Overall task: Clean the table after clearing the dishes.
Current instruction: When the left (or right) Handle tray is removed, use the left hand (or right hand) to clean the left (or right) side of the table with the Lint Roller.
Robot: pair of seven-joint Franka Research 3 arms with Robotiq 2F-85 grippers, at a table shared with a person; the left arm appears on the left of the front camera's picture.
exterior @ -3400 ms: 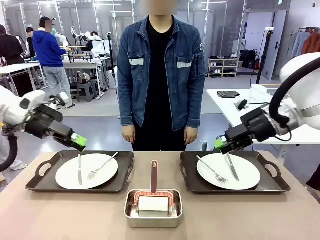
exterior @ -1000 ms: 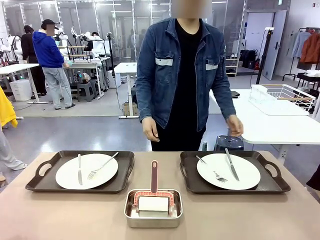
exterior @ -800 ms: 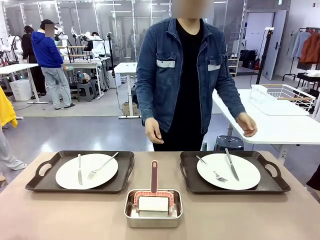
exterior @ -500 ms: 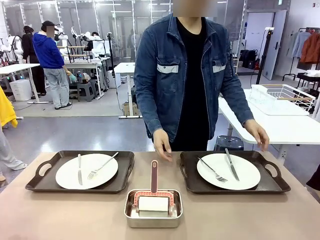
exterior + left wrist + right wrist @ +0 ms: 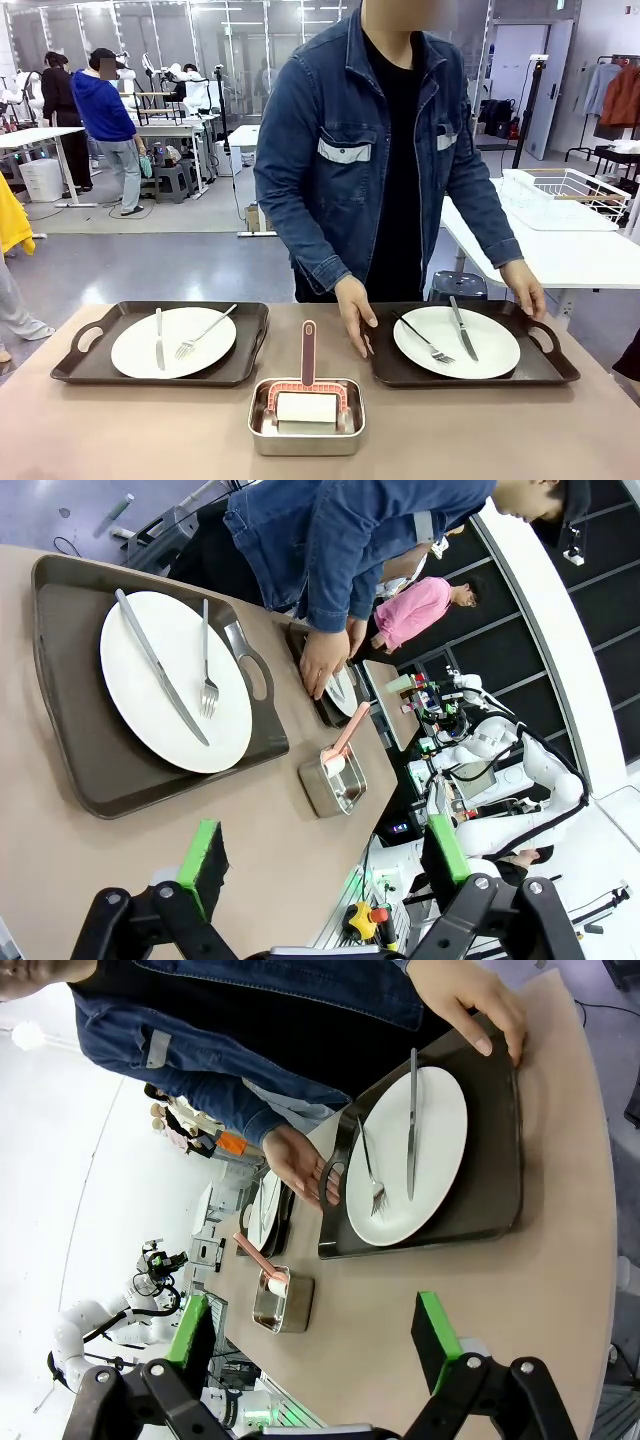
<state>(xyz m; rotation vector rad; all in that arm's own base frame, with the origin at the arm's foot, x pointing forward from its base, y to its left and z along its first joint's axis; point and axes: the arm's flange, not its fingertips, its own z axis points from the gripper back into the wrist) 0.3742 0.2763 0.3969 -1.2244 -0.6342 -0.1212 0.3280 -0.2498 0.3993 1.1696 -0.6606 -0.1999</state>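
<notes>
- The person's hands are on the handles of the tray, at 2 o'clock from the steel pan. Lifting it level should keep the knife and fork from sliding.
- The second tray sits at 10 o'clock on the table.
- The left gripper and right gripper are spread wide and empty, and are best kept clear.

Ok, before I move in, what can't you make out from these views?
- Front view: the hand covers the inner handle of the right tray, so the grip is unclear.
- Front view: the wall of the pan hides the underside of the white-headed tool.
- Left wrist view: the same hand hides much of that tray.
- Right wrist view: the other tray is small and partly behind the hand.
</notes>
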